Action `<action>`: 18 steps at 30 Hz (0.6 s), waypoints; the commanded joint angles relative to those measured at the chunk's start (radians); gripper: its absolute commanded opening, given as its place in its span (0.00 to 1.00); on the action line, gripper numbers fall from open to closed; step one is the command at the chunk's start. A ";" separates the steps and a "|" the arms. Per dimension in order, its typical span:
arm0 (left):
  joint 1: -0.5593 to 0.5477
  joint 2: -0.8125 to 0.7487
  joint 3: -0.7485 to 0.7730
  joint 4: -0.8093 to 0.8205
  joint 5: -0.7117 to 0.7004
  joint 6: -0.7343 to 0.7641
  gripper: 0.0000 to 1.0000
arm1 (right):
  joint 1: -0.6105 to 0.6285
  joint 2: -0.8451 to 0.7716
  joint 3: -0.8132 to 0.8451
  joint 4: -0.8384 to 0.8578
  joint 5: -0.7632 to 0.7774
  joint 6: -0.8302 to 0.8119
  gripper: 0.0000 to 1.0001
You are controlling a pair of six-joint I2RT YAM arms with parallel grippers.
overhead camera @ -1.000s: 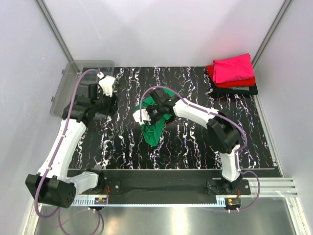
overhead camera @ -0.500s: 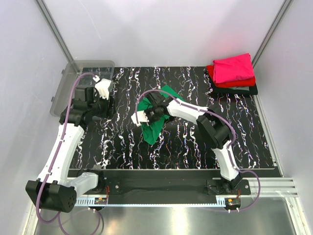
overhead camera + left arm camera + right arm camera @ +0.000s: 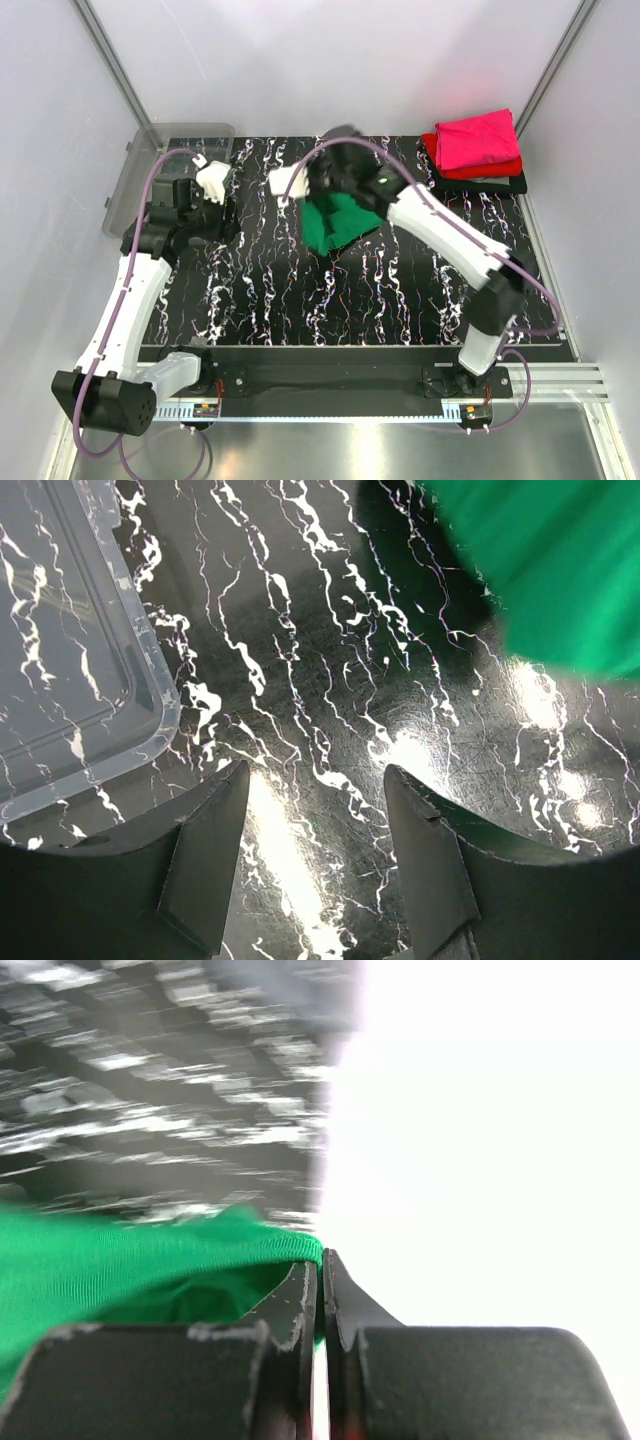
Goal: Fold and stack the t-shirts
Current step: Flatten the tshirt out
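A bright green t-shirt (image 3: 338, 222) hangs over the middle of the black marbled table (image 3: 400, 300), lifted by one edge. My right gripper (image 3: 316, 192) is shut on that edge. The right wrist view shows the jaws (image 3: 321, 1260) pressed together with green cloth (image 3: 120, 1250) pinched between them. My left gripper (image 3: 226, 207) hovers left of the shirt. It stands open over bare table (image 3: 315, 775), with the green shirt (image 3: 560, 570) off to its upper right. A magenta-pink t-shirt (image 3: 482, 138) lies folded on a red one (image 3: 438, 158) and a black one (image 3: 480, 185) at the back right.
A clear grey plastic bin (image 3: 150, 165) sits at the back left corner, and its rim (image 3: 165, 710) lies close to my left gripper. White walls enclose the table on three sides.
My right gripper shut on the green t-shirt and swung up and toward the back, pulling the cloth with it. The left arm barely moved.
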 commanded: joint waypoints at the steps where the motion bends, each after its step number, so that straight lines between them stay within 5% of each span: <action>1: -0.001 -0.037 0.052 0.062 0.024 0.040 0.61 | 0.012 -0.132 0.115 0.111 0.136 0.056 0.00; 13: -0.018 -0.058 0.086 0.105 0.099 0.080 0.61 | 0.043 -0.248 0.301 0.261 0.356 -0.131 0.00; 18: -0.127 -0.055 0.008 0.056 0.178 0.193 0.58 | -0.031 -0.306 0.093 0.259 0.444 -0.102 0.00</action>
